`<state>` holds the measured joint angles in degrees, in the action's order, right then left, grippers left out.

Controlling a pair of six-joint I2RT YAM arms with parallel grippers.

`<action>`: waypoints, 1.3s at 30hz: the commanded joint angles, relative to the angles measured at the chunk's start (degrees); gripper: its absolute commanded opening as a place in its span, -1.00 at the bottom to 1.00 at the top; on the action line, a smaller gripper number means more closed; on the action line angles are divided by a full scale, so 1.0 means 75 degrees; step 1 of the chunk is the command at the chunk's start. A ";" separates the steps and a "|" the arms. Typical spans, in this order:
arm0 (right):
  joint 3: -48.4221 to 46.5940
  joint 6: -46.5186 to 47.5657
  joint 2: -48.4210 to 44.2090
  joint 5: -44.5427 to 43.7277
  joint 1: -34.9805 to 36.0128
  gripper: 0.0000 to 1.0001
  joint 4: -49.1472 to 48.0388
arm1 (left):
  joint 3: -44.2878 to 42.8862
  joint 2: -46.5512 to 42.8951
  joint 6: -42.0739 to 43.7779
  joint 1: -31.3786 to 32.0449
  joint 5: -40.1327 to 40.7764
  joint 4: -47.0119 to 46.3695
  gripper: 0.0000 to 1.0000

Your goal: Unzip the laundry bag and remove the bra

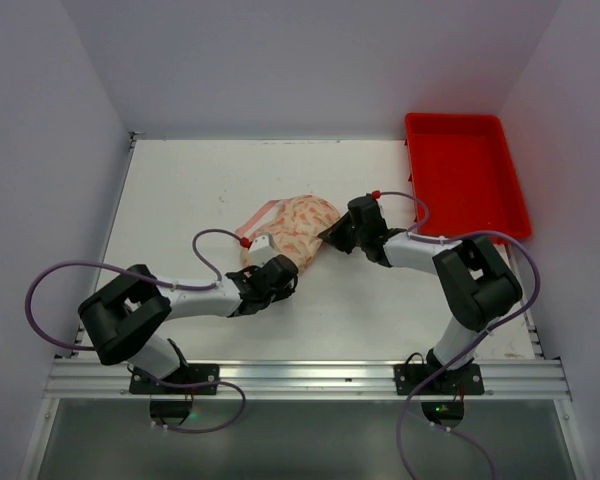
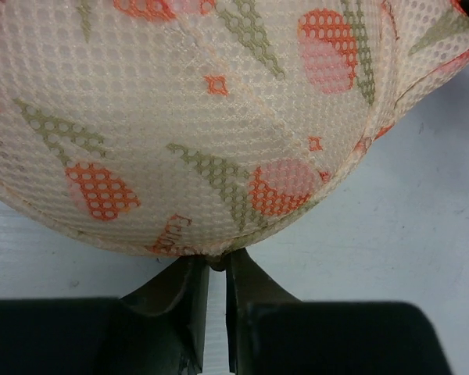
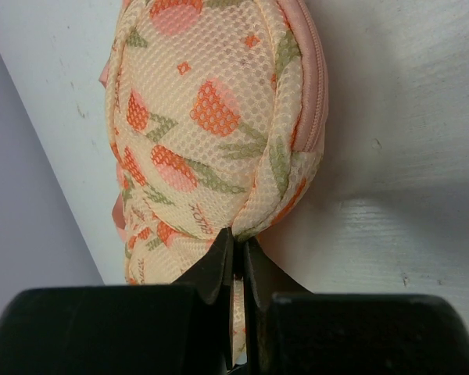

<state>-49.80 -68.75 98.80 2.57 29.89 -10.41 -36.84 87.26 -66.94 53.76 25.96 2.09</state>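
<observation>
Cream mesh printed with orange and green filled my left wrist view. My left claw (image 2: pixel 216 266) was pinched together on the near rim of the laundry bag (image 2: pixel 219 117), its fingers (image 2: pixel 184 297) all but touching, with a nub of seam caught at the tips. From above, the bag lay near the middle of the counter (image 1: pixel 180 190), its pink loop strap (image 1: pixel 257 216) trailing toward the far left, and my two claws met it from either side. My right claw (image 3: pixel 236 248) was clamped on the bag's opposite end, with a pale strip of fabric nipped between the jaws. I could not tell whether that strip was the zip pull. The pink zip trim (image 3: pixel 319 94) looked shut along the part I could see, and no bra showed.

I judged this the opening step: bag held, zip not yet drawn. The next move called for one claw to anchor the pouch while the other found the slider and drew it along the trim without dragging the whole bag. Room was good, with bare counter to the left and beyond. The red tray (image 1: pixel 412 170) sat well apart in the far right corner, walls stood on both sides, and the near edge lay behind my wrists.
</observation>
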 commanded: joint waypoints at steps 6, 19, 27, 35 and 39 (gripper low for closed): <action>0.0078 -0.0161 -0.0377 0.0208 0.0046 -1.00 -0.0123 | -0.0104 0.0131 -0.0122 0.0051 0.0137 -0.0408 -1.00; 0.0428 0.0201 -0.0775 -0.0143 -0.0188 -1.00 0.0193 | 0.0271 -0.0806 0.2207 -0.0837 -0.0576 0.0133 -1.00; 0.1132 -0.0196 -0.0870 0.0232 -0.0095 -1.00 -0.0451 | -0.0045 -0.0677 0.3570 -0.1613 -0.1010 -0.0477 -0.45; 0.0910 -0.0126 -0.0892 0.0127 -0.0095 -1.00 -0.0241 | 0.1149 -0.2587 0.3054 -0.1601 -0.1889 -0.0700 0.72; 0.0839 -0.0033 -0.0916 0.0103 -0.0083 -1.00 -0.0158 | 0.1326 -0.2846 0.2773 -0.1578 -0.2568 -0.0945 0.30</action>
<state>-41.76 -69.73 93.08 4.01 28.93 -11.29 -27.90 66.87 -44.60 42.04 11.49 -0.58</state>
